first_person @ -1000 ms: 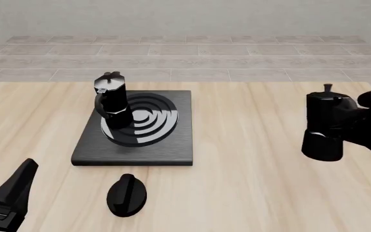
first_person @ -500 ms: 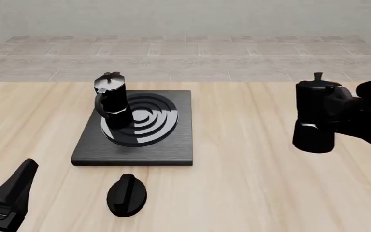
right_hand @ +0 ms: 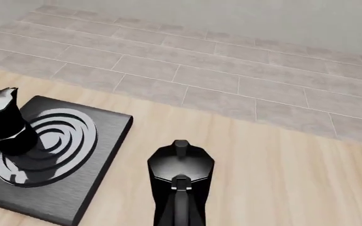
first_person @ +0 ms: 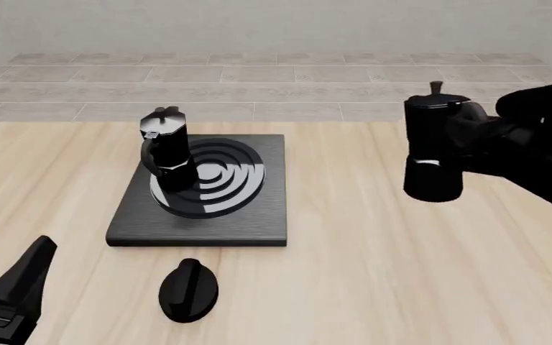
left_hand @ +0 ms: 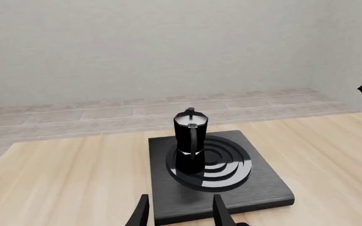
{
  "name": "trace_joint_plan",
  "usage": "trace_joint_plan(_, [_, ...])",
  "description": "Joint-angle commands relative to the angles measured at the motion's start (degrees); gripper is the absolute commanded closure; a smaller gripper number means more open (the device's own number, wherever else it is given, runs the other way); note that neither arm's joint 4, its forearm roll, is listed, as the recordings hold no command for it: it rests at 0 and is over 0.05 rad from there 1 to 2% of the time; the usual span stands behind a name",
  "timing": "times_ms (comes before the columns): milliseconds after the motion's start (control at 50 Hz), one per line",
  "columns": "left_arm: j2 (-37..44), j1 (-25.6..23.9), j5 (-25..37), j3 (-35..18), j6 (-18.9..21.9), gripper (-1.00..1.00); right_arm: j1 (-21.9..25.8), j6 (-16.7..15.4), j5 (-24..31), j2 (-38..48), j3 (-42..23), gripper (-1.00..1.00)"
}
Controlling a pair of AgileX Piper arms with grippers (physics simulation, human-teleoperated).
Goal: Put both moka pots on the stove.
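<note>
Right tool (first_person: 463,140) is clamping the second pot (first_person: 433,151), hanging it above the counter's (first_person: 372,251) right side. First pot (first_person: 166,152) is hogging the stove's (first_person: 247,215) left half, so a sloppy drop risks bumping it. Left tool (first_person: 3,277) is idling, fingers apart.

front view high behind arms, both wrist views low, all sharing the stove (first_person: 199,190)
</note>
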Motion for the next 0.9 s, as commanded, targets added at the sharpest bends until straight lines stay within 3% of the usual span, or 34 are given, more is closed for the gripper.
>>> trace_joint_plan(20, [0.0, 0.0, 0.0, 0.0, 0.0, -1.0, 3.6, 0.1, -2.4, 2.0, -4.4, 1.0])
trace_joint_plan(340, [0.0, 0.0, 0.0, 0.0, 0.0, -1.0, 9.1, 1.7, -9.0, 8.0, -7.1, 1.0])
trace_joint_plan(580, [0.0, 0.0, 0.0, 0.0, 0.0, -1.0, 13.9, 0.0, -11.8, 12.8, -10.2, 1.0])
trace_joint_plan(900, [0.0, 0.0, 0.0, 0.0, 0.0, -1.0, 18.6, 0.1, -14.4, 19.8, -15.5, 1.0])
